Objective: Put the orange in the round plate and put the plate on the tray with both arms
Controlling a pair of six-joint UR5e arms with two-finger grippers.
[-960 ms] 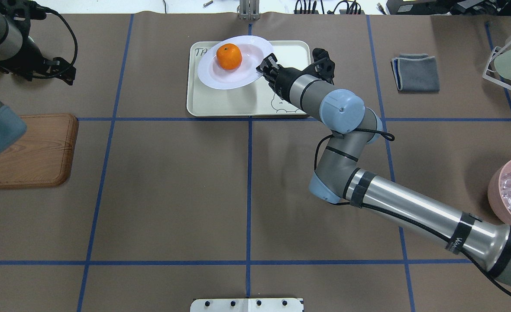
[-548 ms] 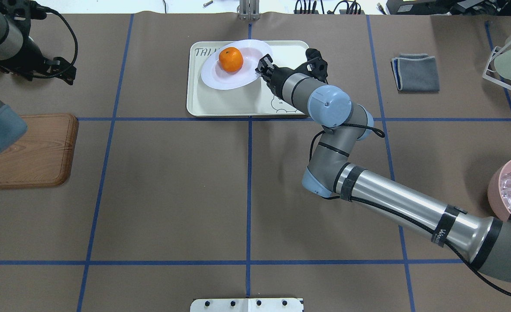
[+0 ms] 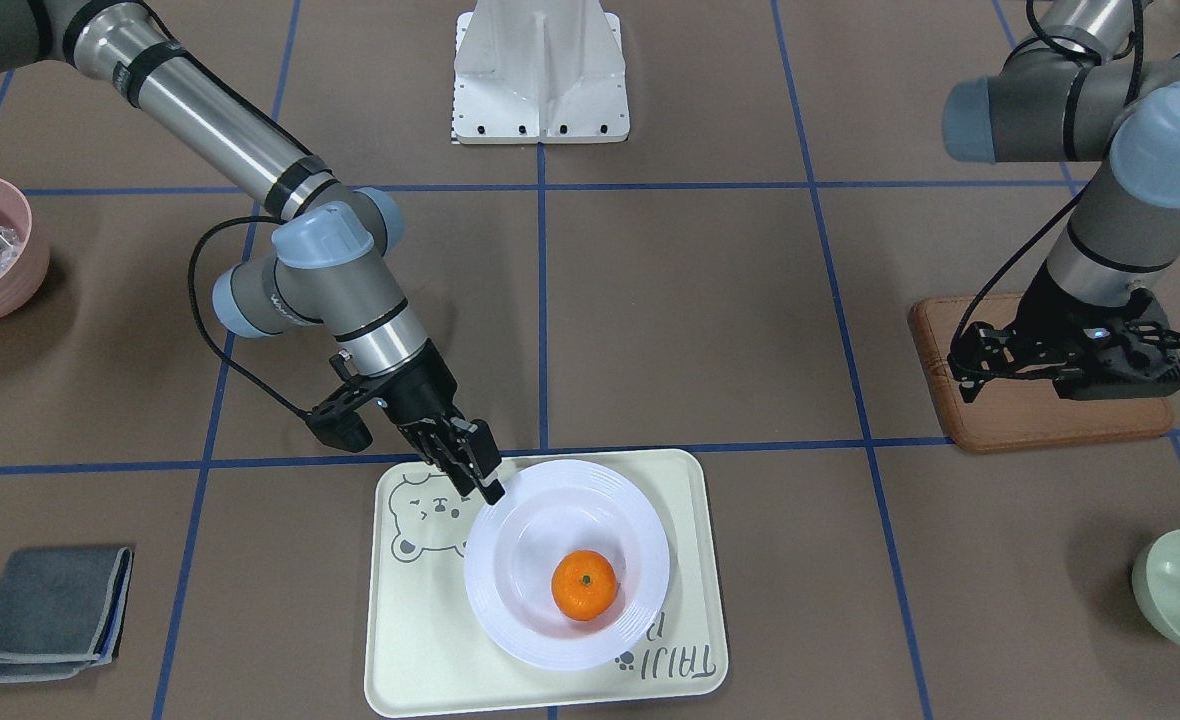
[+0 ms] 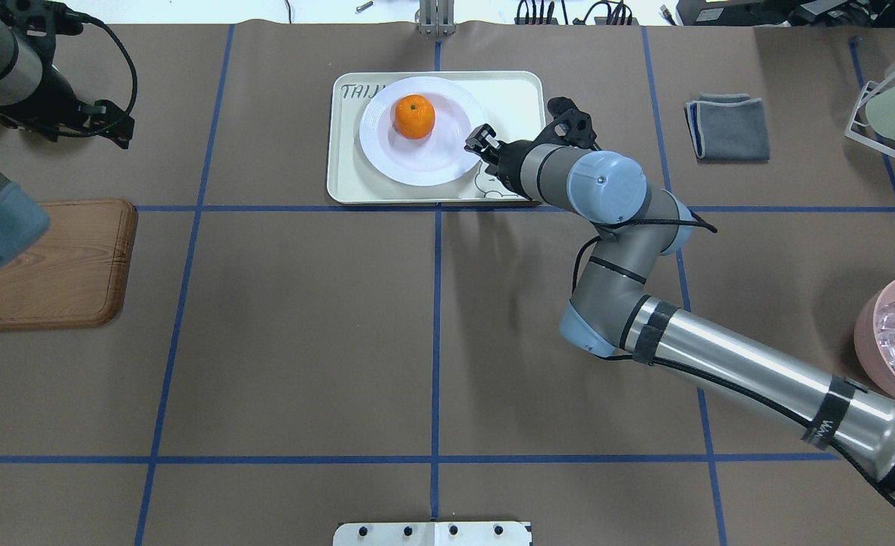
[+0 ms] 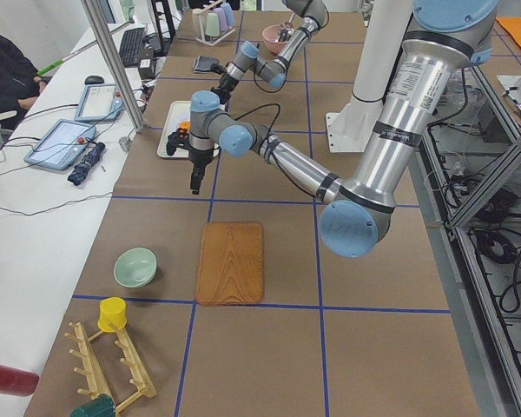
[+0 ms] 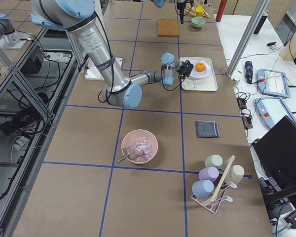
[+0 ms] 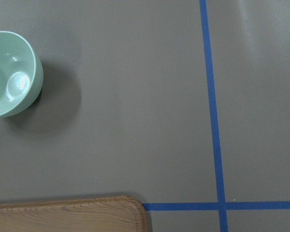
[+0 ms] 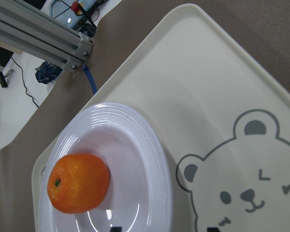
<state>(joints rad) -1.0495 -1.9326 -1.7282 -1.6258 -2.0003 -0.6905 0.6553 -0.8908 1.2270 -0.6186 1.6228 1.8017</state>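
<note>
Round plate was tilted up in the right gripper half a second back, now it sits flat on the tray, left of centre, with the orange in its well, so placement looks done. Jaws are spread at the plate's right rim, released I'd judge. Plate is round, no long axis, mouth up. Left gripper is near the wooden board, spread wide

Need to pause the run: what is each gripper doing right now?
Left gripper: open.
Right gripper: open, jaws apart at the rim of the round plate, holding nothing.
</note>
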